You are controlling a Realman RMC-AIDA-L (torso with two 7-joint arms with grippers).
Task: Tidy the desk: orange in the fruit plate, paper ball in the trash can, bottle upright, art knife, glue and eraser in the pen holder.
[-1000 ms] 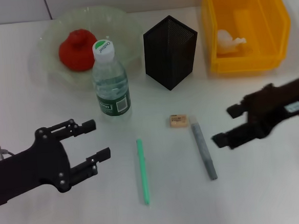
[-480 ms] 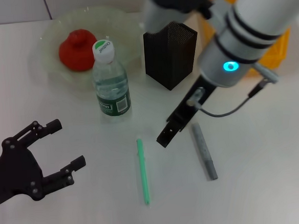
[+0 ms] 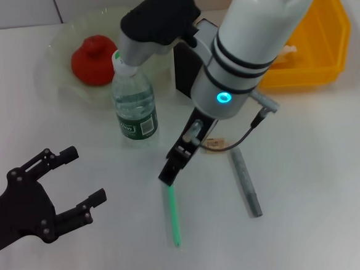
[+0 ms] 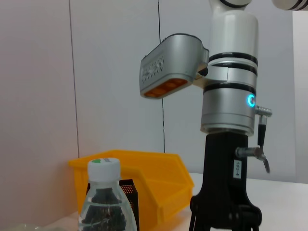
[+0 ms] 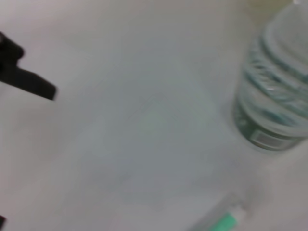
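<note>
The orange [image 3: 93,59] lies in the pale-green fruit plate [image 3: 52,79] at the back left. The bottle [image 3: 134,104] stands upright in front of it; it also shows in the left wrist view [image 4: 103,202] and the right wrist view [image 5: 269,106]. My right gripper [image 3: 172,169] points down at the far end of a thin green pen-shaped stick [image 3: 173,216]. The beige eraser [image 3: 214,143] peeks out beside the arm. A grey art knife [image 3: 245,183] lies to its right. The black pen holder [image 3: 185,73] is mostly hidden behind my right arm. My left gripper [image 3: 84,175] is open and empty at the lower left.
The yellow trash can [image 3: 328,44] stands at the back right, with a bit of the white paper ball [image 3: 288,50] showing inside. My right arm [image 3: 248,50] crosses the middle of the table and hides what lies behind it.
My right arm swung in from the right, past the eraser, to the far end of the green stick. My left gripper drew back toward the lower left, then stayed.
</note>
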